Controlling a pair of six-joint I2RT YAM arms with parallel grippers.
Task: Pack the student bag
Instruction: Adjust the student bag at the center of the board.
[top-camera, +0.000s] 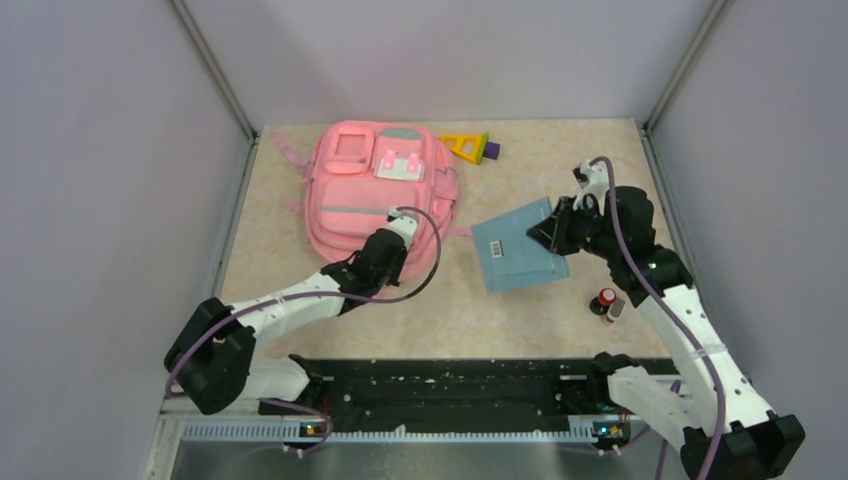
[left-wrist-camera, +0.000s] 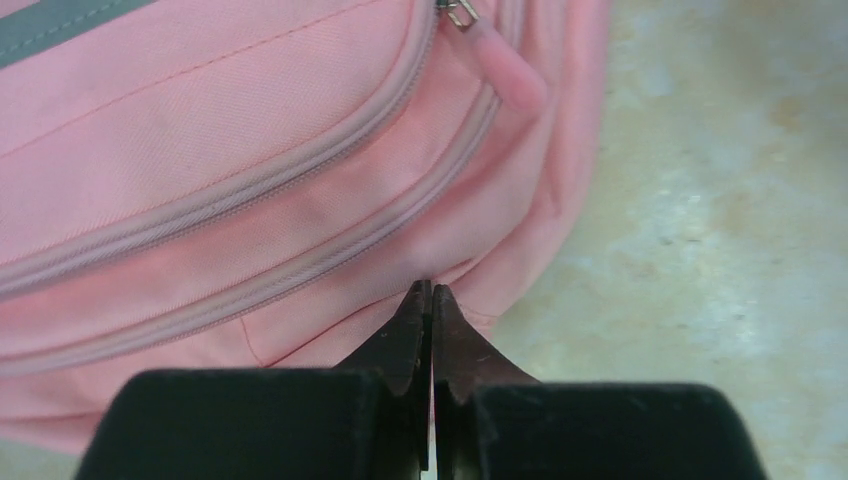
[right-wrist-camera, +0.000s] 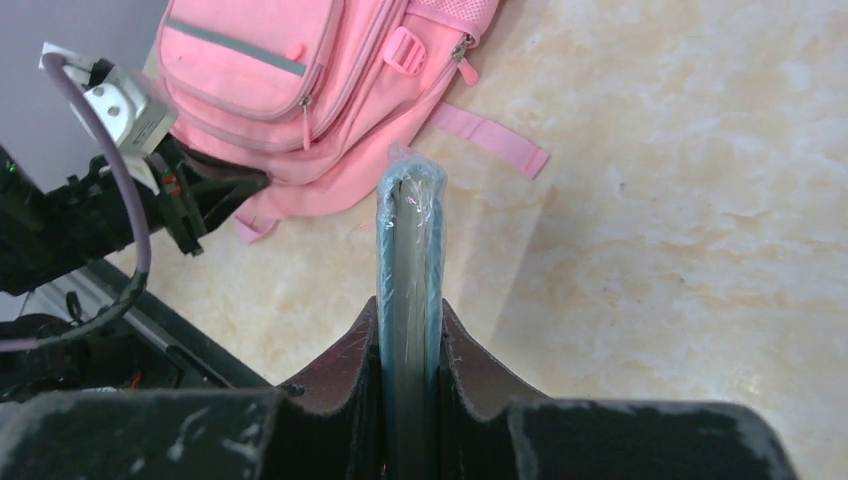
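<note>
Got the pink backpack (top-camera: 375, 190) lying far left, left gripper (left-wrist-camera: 432, 292) pinched together at its near right edge. Also got the right gripper (right-wrist-camera: 410, 312) clamped on a blue book (top-camera: 515, 255) to its right.

We log this as a robotics lab test cell, not a home or shop. Evidence: a marbled beige bench (top-camera: 420, 330) is boxed in by plain lilac-grey panels (top-camera: 100, 200) that meet at bare metal corner posts (top-camera: 215, 70). The left arm (top-camera: 300, 300) and right arm (top-camera: 680, 300) stand at a black rail (top-camera: 450, 385) on the near edge, with purple cables (top-camera: 433, 250) looped along them. Items present are the student bag (top-camera: 375, 185), a wrapped blue book (top-camera: 515, 255) and bright plastic toys (top-camera: 470, 147). The ridged strip (top-camera: 400, 430) below the rail is possibly cable ducting.
</note>
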